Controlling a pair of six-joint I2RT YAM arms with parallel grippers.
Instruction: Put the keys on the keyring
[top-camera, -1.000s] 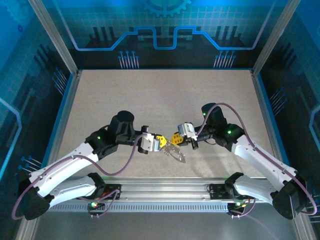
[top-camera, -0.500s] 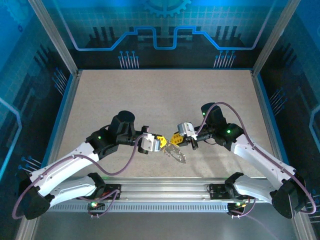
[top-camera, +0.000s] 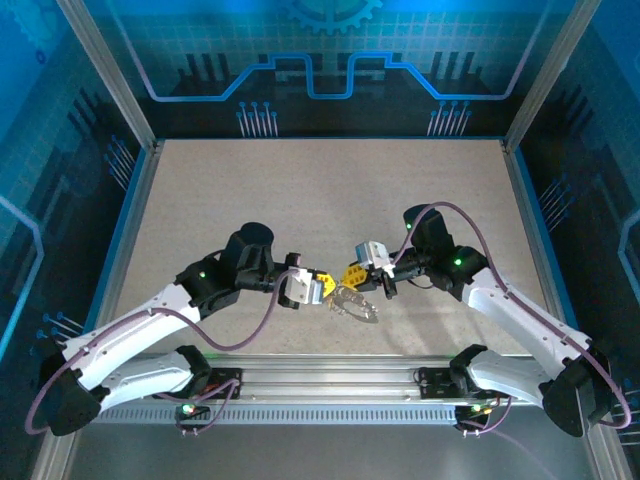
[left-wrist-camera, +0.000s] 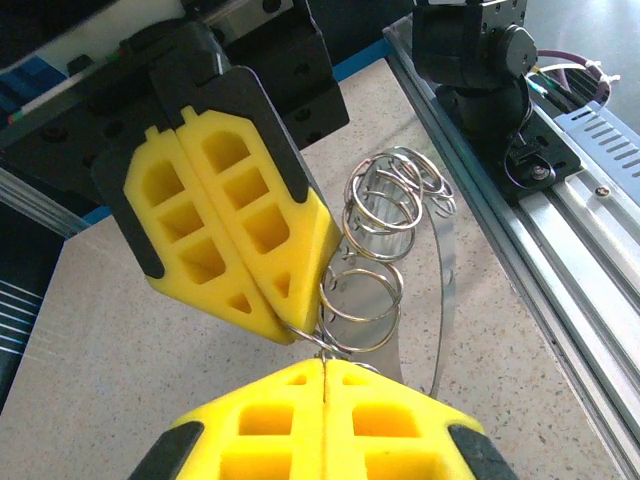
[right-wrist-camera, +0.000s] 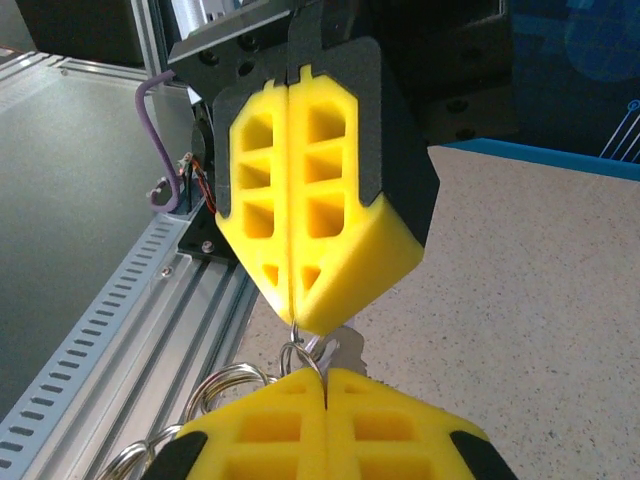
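Observation:
My left gripper (top-camera: 323, 288) and right gripper (top-camera: 349, 276) meet tip to tip high over the table, both shut. A bunch of silver wire rings (left-wrist-camera: 367, 298) hangs between and below them (top-camera: 355, 306). In the left wrist view my left gripper (left-wrist-camera: 326, 362) pinches a wire of that bunch, and the right gripper's fingers (left-wrist-camera: 235, 235) clamp it from above. The keyring (left-wrist-camera: 446, 262), a long thin grey loop, dangles behind the rings. In the right wrist view my right gripper (right-wrist-camera: 325, 374) is shut on a small ring (right-wrist-camera: 298, 352) with a grey key (right-wrist-camera: 347, 347) behind it. Coloured key heads are hidden.
The aluminium rail (top-camera: 330, 375) with both arm bases runs some way in front of the grippers and the hanging rings (right-wrist-camera: 225, 385). Speckled tabletop (top-camera: 320, 200) stretches behind, bounded by the blue-edged frame (top-camera: 135, 210).
The hanging bunch has swung slightly right and lies flatter. Both grippers stay shut and tip to tip, barely shifted.

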